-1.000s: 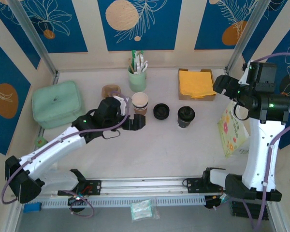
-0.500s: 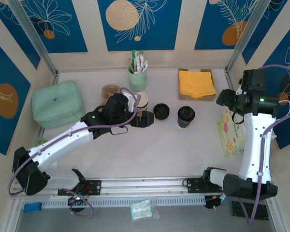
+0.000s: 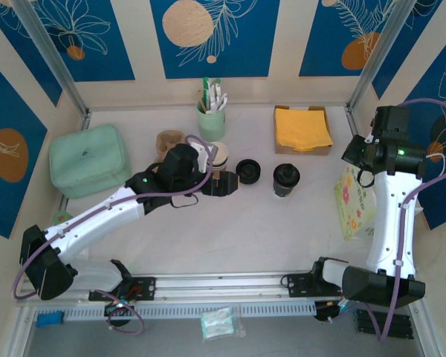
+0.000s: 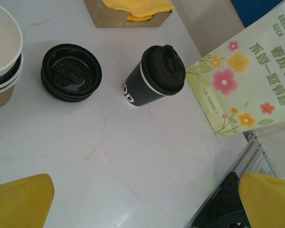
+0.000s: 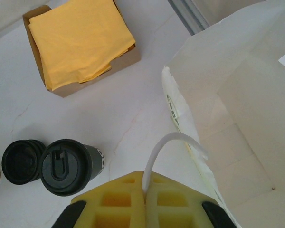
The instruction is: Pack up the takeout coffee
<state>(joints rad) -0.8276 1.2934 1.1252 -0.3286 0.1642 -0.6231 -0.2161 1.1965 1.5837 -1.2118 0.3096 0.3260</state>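
Packing looks barely begun: the lidded coffee cup point(image 4: 154, 76) stands on the surface point(image 4: 133, 161) at upper centre, outside the paper bag point(image 4: 242, 80) at right. The right hand point(image 5: 145, 183) is clenched on the bag's white handle point(image 5: 164, 142). The left hand point(image 4: 142, 204) is released and empty. The bag reads "GOOD LUCK" above Chinese characters; the cup shows "OD".

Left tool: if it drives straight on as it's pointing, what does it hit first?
Probably the bare table, short of the lid stack and the takeout coffee; depth is unclear.
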